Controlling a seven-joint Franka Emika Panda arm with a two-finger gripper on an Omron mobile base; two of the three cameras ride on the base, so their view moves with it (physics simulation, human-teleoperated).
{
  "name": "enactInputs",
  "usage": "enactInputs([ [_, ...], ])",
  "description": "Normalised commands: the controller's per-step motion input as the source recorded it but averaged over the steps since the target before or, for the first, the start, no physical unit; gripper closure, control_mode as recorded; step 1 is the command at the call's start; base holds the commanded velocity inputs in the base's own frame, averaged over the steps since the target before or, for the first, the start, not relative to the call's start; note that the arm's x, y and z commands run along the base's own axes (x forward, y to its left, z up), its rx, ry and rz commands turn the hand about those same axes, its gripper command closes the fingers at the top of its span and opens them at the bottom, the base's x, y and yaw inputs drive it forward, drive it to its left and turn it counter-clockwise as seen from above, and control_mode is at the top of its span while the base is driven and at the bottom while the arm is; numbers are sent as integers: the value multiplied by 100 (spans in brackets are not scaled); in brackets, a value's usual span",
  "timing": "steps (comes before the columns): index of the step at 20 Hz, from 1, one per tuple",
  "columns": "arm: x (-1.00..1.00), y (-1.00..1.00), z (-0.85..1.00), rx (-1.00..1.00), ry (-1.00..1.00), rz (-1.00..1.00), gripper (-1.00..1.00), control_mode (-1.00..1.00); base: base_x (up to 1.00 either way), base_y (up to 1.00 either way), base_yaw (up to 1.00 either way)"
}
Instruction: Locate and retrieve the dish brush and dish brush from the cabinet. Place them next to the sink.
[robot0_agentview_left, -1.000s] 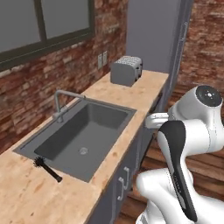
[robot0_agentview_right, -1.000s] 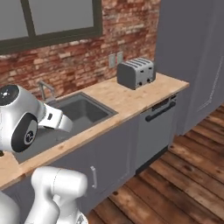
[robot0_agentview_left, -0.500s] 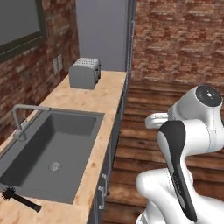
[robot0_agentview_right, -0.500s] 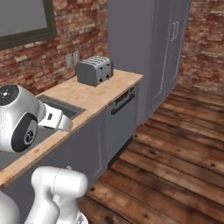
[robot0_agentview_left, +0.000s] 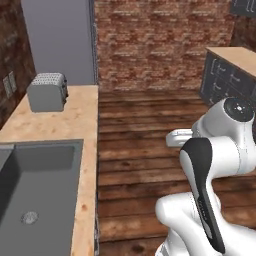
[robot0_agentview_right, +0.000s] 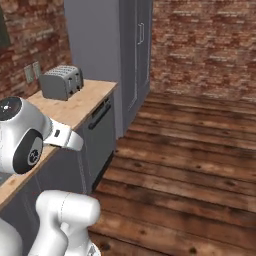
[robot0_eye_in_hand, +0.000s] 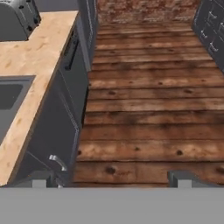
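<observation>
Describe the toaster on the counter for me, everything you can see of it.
The boxy silver-grey metal toaster stands upright on the light wooden countertop, near its far end, beside the tall grey cabinet. Its top looks speckled with four long slots; a small dark control shows on one end. It sits beyond the dark grey sink basin, apart from it. Only the counter touches it.

The sink (robot0_agentview_left: 35, 185) sits sunk into the desk (robot0_agentview_left: 82, 125) at the near left, its drain (robot0_agentview_left: 29, 217) low in the basin. Farther along the same desk stands the toaster (robot0_agentview_left: 47, 91), close to the wall with its outlet (robot0_agentview_right: 31, 71). Behind the toaster, at the desk's far end, rises a tall cupboard (robot0_agentview_right: 117, 55). To the right of the desk stretches the floor (robot0_agentview_left: 150, 130), running back to the far wall (robot0_agentview_left: 160, 40). Across the floor, at the far right, stands another desk with drawers (robot0_agentview_left: 227, 80). The hand (robot0_eye_in_hand: 109, 177) hangs over the floor, just right of the desk's front, jaws spread wide.
</observation>
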Motion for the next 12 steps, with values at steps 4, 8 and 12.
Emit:
enactInputs([
  [4, 0, 0, 0, 0, 0, 0, -100, 100, 1, 0, -44],
  [8, 0, 0, 0, 0, 0, 0, -100, 100, 0, 0, -43],
  [12, 0, 0, 0, 0, 0, 0, -100, 100, 0, 0, -43],
])
